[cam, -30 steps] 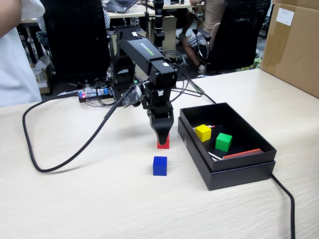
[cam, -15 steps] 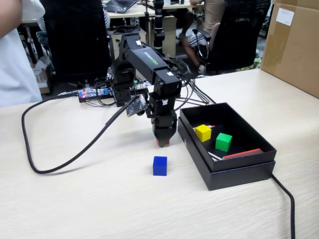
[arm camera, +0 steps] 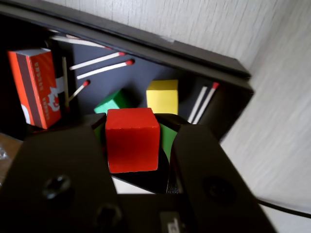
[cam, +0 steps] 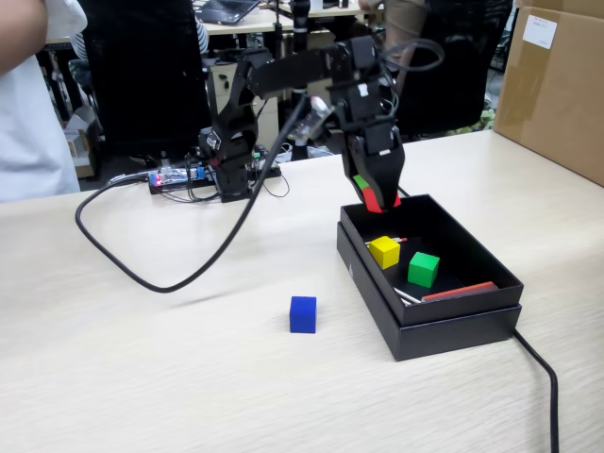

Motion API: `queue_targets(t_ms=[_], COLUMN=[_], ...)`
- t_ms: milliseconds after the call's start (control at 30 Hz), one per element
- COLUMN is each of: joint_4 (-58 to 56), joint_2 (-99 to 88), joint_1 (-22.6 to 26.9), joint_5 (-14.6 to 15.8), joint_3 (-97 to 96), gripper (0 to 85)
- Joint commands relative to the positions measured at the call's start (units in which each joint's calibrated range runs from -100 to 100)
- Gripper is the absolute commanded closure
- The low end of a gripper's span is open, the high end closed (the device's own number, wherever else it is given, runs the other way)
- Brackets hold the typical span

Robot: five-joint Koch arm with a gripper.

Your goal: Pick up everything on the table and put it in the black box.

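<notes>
Jaws closed on the red cube point(arm camera: 132, 140) above the black box's point(cam: 453, 326) far-left corner: shift slightly toward the middle, clear of the yellow cube point(cam: 384, 251) and green cube point(cam: 424, 269), then open.

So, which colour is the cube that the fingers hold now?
Red. The red cube shows best in the wrist view, clamped between the fingers above the black box.

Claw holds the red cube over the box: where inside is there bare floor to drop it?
The claw grips the red cube above the black box. Bare floor lies at the back, behind the yellow cube and green cube. The front, around both cubes, the matches and matchbox, is crowded.
</notes>
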Motion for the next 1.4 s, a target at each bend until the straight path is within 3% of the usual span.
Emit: queue_targets(t_ms=[0,300,433,733,833,967,1133,1367], joint_4=[-0.7,-0.3,-0.3,-0.9,-1.0,-1.0,-0.4,-0.1], joint_2=[5.8,22.1,23.3,-4.3,-16.9,-18.8,-10.0,10.8], joint_1=[0.4,1.7,2.1,-0.5,-5.0,-8.8,-12.3,-13.6], joint_5=[-0.2,-0.3,-0.3,-0.2,-1.3,-2.1,-2.6,-2.5], joint_3=[10.4,20.7,20.0,10.1,-0.1,-9.2,-10.6,4.8], gripper=[67.8,67.0,52.0,48.3,48.3,39.8,38.8,39.0])
